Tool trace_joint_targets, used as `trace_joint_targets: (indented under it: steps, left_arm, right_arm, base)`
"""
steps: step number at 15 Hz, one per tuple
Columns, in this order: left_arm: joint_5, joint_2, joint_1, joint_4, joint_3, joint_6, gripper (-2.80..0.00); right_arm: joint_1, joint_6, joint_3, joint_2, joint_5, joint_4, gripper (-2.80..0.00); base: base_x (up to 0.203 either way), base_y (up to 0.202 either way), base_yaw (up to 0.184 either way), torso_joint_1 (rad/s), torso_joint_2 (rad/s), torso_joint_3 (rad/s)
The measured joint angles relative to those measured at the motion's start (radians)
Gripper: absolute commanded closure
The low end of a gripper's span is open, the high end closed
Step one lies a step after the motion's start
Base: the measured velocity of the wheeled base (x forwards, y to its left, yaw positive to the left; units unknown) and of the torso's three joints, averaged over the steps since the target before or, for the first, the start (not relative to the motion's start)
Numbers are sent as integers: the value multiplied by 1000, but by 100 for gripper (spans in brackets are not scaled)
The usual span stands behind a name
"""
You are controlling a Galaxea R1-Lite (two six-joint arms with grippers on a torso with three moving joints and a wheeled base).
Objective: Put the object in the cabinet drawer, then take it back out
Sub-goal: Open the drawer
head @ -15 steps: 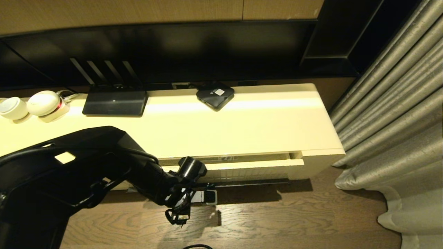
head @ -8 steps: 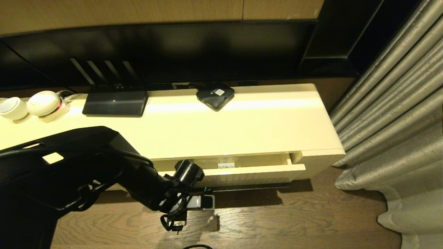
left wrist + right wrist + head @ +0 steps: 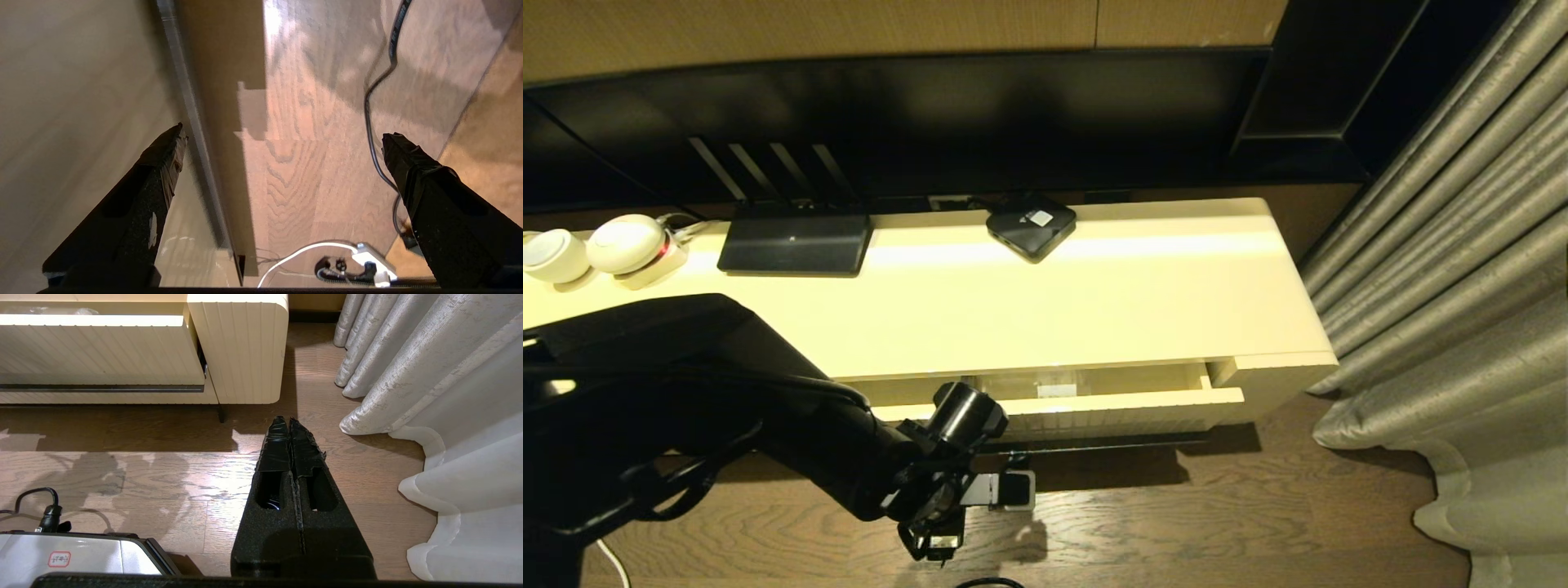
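Head view: bottle (image 3: 1045,384) label print unreadable.

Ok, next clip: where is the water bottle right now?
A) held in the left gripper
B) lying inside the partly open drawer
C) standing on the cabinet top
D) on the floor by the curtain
B: the head view shows the water bottle lying inside the partly open drawer, while the left gripper is open and empty.
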Motion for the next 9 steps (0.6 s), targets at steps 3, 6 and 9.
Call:
trace_joint_targets:
  steps: [3, 6, 9]
  left_arm:
    - [-10, -120, -24, 3, 27, -47, 0]
    - [-9, -297, -51, 11, 39, -125, 0]
    - [53, -477, -77, 42, 40, -197, 0]
  right_arm:
    - [0, 0, 0, 0, 0, 0, 0]
    - [0, 0, 0, 0, 0, 0, 0]
    - [0, 0, 0, 0, 0, 0, 0]
  base:
    - [0, 0, 0, 0, 0, 0]
    - [0, 0, 0, 0, 0, 0]
    - [0, 0, 0, 0, 0, 0]
